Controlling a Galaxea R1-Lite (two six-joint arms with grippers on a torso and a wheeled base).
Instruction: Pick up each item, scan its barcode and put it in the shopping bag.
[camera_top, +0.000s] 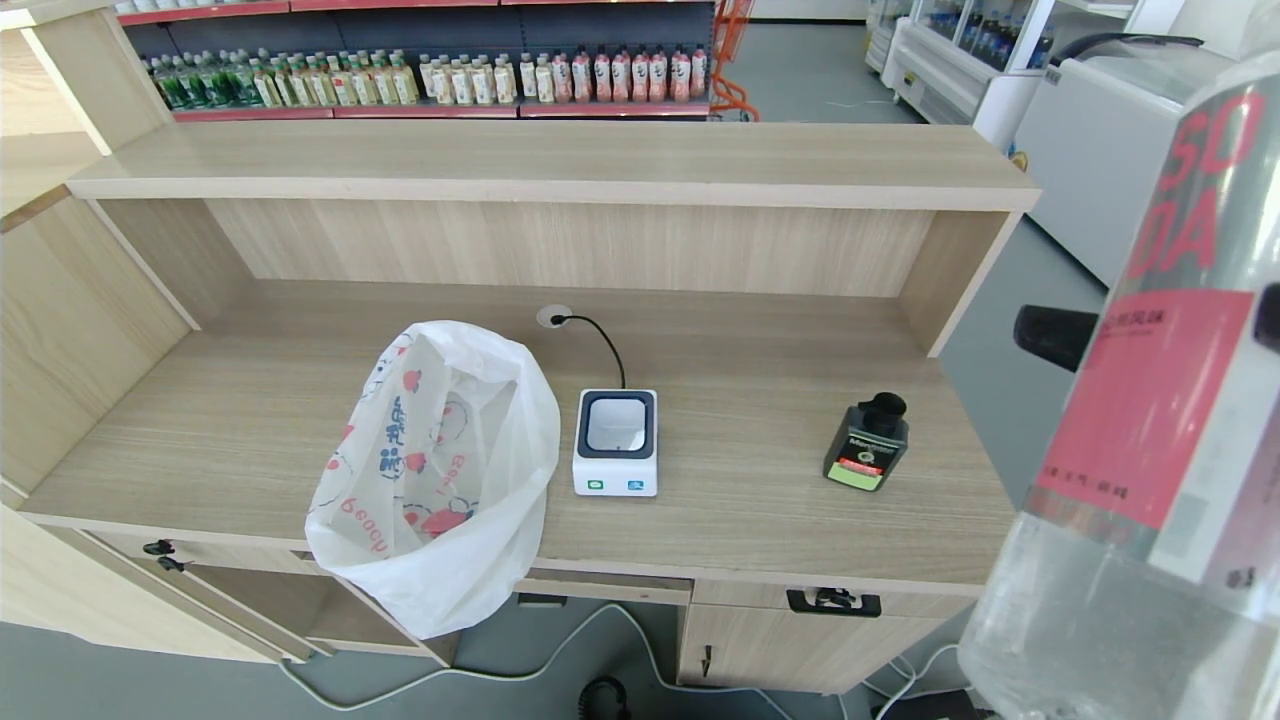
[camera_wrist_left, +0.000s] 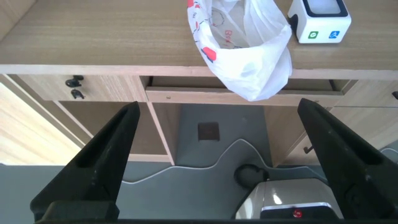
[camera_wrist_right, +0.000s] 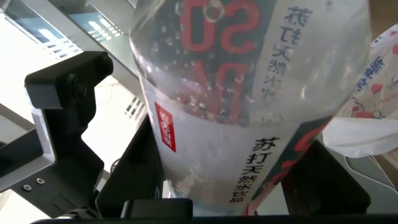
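Observation:
A clear soda bottle (camera_top: 1150, 420) with a pink label is held up high at the right, close to the head camera, and my right gripper (camera_top: 1160, 325) is shut on it. The right wrist view has the same bottle (camera_wrist_right: 249, 93) between the black fingers (camera_wrist_right: 124, 180). On the wooden counter (camera_top: 740, 350) lie the open white shopping bag (camera_top: 440, 480), the white barcode scanner (camera_top: 615, 440) and a small dark bottle (camera_top: 866, 442). My left gripper (camera_wrist_left: 217, 168) hangs open and holds nothing, in front of the counter, away from the bag (camera_wrist_left: 249, 50) and scanner (camera_wrist_left: 318, 18).
A raised shelf (camera_top: 550, 165) and side walls enclose the counter at the back and sides. The scanner's black cable (camera_top: 600, 345) runs to a hole behind it. Drawers with black handles (camera_top: 832, 601) sit under the front edge. Store shelves stand beyond.

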